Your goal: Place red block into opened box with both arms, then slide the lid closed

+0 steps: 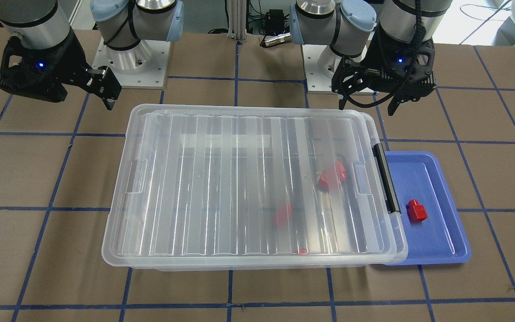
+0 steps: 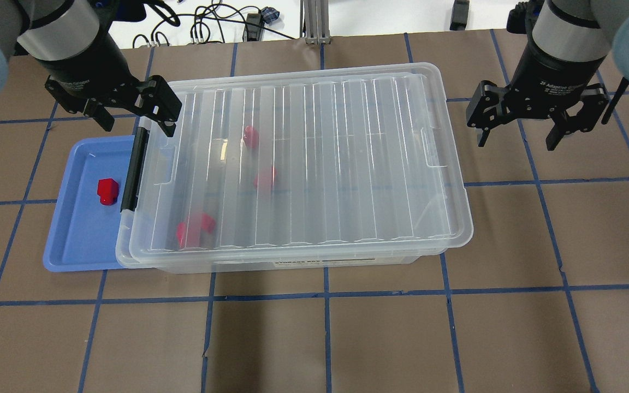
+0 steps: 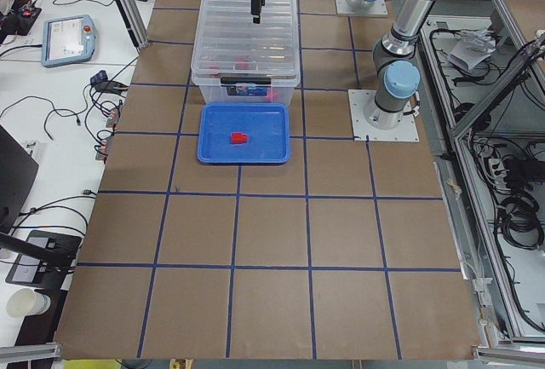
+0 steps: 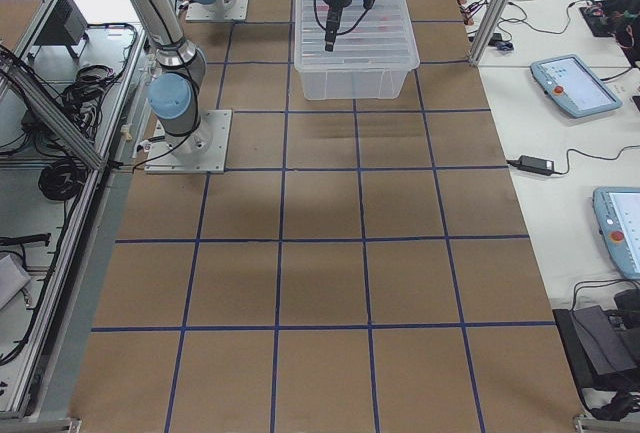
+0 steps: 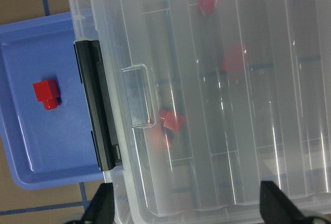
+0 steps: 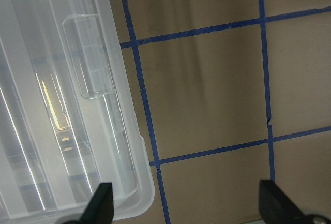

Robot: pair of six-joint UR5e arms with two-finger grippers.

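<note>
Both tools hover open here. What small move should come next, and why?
Probably lower the right tool to the nearest short edge of the clear ribbed plastic lid and slide it further off. The lid covers nearly all of the clear plastic box, while a small red plastic block sits outside, in the blue plastic tray.

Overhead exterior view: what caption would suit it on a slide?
Left gripper and right gripper hang open beside the covered box; a red block sits in the blue tray.
</note>
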